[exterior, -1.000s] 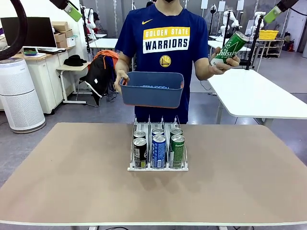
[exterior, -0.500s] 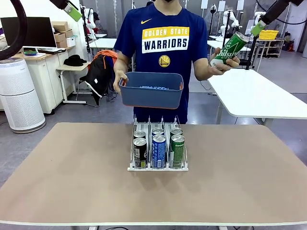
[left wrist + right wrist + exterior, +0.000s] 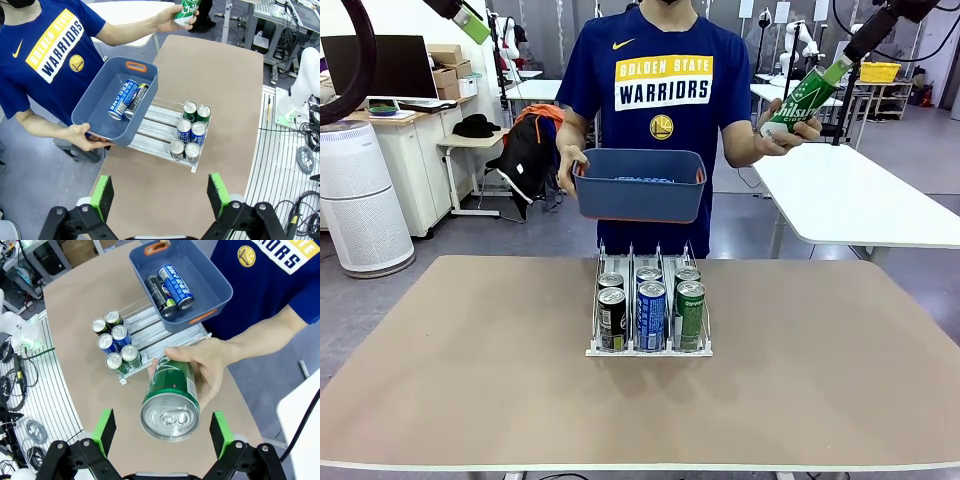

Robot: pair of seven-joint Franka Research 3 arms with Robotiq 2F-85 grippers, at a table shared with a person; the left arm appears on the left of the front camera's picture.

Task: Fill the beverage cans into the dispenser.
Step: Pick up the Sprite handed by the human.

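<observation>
Dispenser point(image 3: 650, 352), front view: sat midway on the table point(image 3: 840, 390), six cans point(image 3: 651, 315) loaded, two per lane, in black, blue and green.
Handover, front view: person's hand point(image 3: 785, 128) held a green can point(image 3: 802, 98) up at the right, right gripper point(image 3: 840, 66) right at its top; left gripper point(image 3: 470, 22) high at top left.
Tub point(image 3: 92, 107), left wrist view: held by the other hand point(image 3: 84, 137) above the dispenser's far end, blue can point(image 3: 123, 96) and black can point(image 3: 137, 98) lying inside; left gripper's jaws wide, nothing between.
Right gripper, right wrist view: jaws wide, pads point(image 3: 105, 427) flanking the green can's top, gaps on both sides; the hand wrapped the can.
</observation>
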